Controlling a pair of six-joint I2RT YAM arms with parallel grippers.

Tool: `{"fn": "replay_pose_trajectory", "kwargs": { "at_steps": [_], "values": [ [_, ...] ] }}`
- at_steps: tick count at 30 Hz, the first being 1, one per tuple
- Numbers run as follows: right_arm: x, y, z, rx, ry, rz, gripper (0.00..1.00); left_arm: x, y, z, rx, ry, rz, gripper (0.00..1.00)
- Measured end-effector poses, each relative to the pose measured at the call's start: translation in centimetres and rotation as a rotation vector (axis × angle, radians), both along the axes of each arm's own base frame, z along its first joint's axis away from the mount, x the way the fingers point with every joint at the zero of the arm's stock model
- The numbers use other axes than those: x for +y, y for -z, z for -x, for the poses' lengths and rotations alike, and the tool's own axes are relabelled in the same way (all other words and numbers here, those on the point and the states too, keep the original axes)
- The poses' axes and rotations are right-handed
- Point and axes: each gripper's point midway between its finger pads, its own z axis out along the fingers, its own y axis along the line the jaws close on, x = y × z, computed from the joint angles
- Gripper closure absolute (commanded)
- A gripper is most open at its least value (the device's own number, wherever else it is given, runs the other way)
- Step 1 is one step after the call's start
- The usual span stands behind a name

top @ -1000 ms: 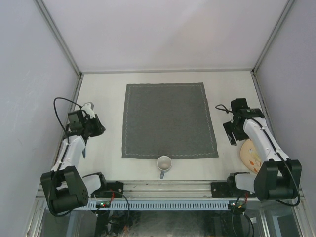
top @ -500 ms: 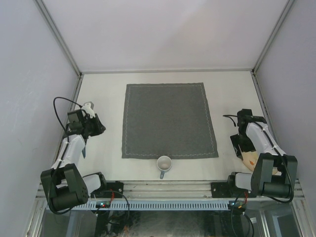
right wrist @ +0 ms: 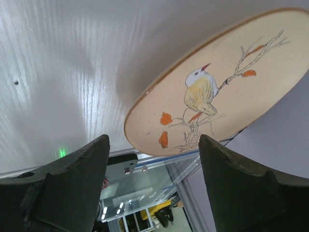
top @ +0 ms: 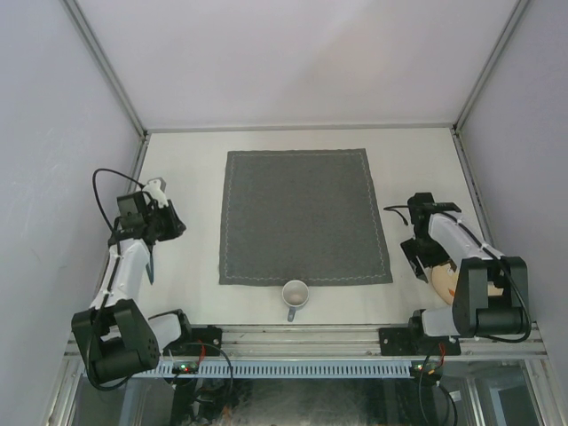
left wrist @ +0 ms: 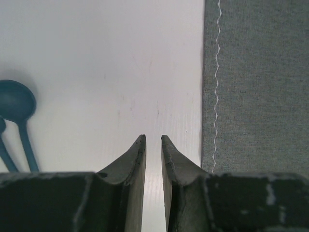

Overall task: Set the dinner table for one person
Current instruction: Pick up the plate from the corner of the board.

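— Grey cloth (top: 304, 216), overhead view: where is it lying?
— Centre frame, on the off-white dinner table (top: 408, 160), probably serving as the placemat. A white mug (top: 295, 294) is sitting just below it.
— Left wrist view?
— The left gripper (left wrist: 153, 137) is hovering over bare table, jaws nearly together, gripping nothing. Teal spoons (left wrist: 17, 101) are lying at the left edge.
— Right wrist view?
— The right gripper (right wrist: 153, 140) is spreading its jaws wide. The bird-painted plate (right wrist: 217, 82) is showing its rim between them, unclamped, seemingly being lined up for a grasp.
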Motion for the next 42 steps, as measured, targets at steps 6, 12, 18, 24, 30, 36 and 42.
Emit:
{"fn": "replay_pose_trajectory", "kwargs": {
  "at_steps": [6,12,18,24,30,36,42],
  "values": [
    [0.1,0.9,-1.5,0.003,-0.029,0.019,0.25,0.8,-1.9,-0.3,-0.038,-0.028,-0.043,0.78],
    [0.0,2.5,-2.5,0.032,-0.06,0.049,0.26,1.1,-2.5,-0.3,-0.034,-0.042,-0.052,0.78],
    [-0.4,3.5,-3.0,0.087,-0.1,0.113,0.27,1.1,-3.0,-0.4,-0.034,-0.047,-0.047,0.78],
    [-1.1,3.4,-3.2,0.1,-0.112,0.16,0.35,1.2,-3.3,-0.4,-0.032,-0.049,-0.049,0.78],
    [-1.4,3.9,-3.6,0.094,-0.103,0.168,0.69,1.2,-3.2,-0.3,-0.025,-0.05,-0.049,0.78],
    [-2.2,3.4,-3.4,0.099,-0.081,0.224,1.0,1.2,-3.7,-0.1,-0.042,-0.048,-0.061,0.78],
    [-2.6,3.4,-4.4,0.044,-0.064,0.24,1.0,1.3,-4.0,-0.1,-0.051,-0.048,-0.067,0.78]
  ]
}}
